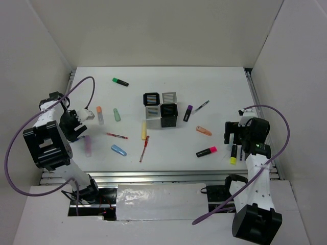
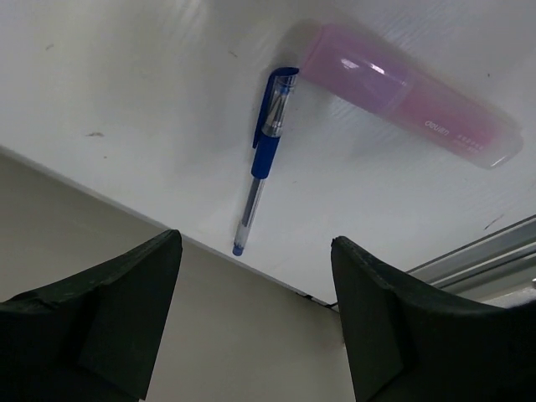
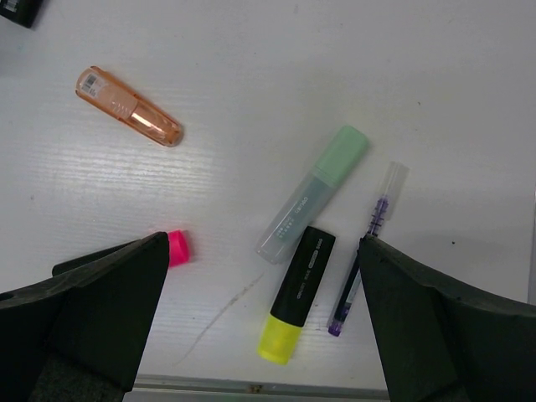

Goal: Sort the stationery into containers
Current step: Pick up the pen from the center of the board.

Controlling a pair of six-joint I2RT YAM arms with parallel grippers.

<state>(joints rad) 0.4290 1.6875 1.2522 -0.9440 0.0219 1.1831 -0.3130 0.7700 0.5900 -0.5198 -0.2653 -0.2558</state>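
**Left tool** (image 1: 80, 126): the jaws stood apart with nothing between them, over the left edge of the desk (image 1: 168, 84). In the left wrist view a blue pen (image 2: 266, 151) lay on the desk ahead of the fingers (image 2: 100, 327). Its capped end was just beside a pink marker (image 2: 410, 105), and its tip was near the desk edge, where the side wall (image 2: 75, 234) met it.

**Right tool** (image 1: 234, 135): the jaws stood wide apart and empty, over the right side of the desk. In the right wrist view three items lay between the fingers:
- a green marker (image 3: 311, 194)
- a yellow-ended highlighter (image 3: 297, 293), just beside the green marker
- a purple pen (image 3: 368, 243), close against the right finger

A pink-ended highlighter (image 3: 176, 248) was largely hidden behind the left finger. An orange marker (image 3: 130, 106) lay well apart from the group.

**Containers** (image 1: 161, 109): a two-by-two block of black and silver-white cups stood at the desk centre, well apart from both tools. Their contents could not be told.

Near the block's front-left corner lay a yellow marker (image 1: 143, 130) and a red pen (image 1: 145, 148). A purple-ended highlighter (image 1: 187, 113) lay just to the block's right
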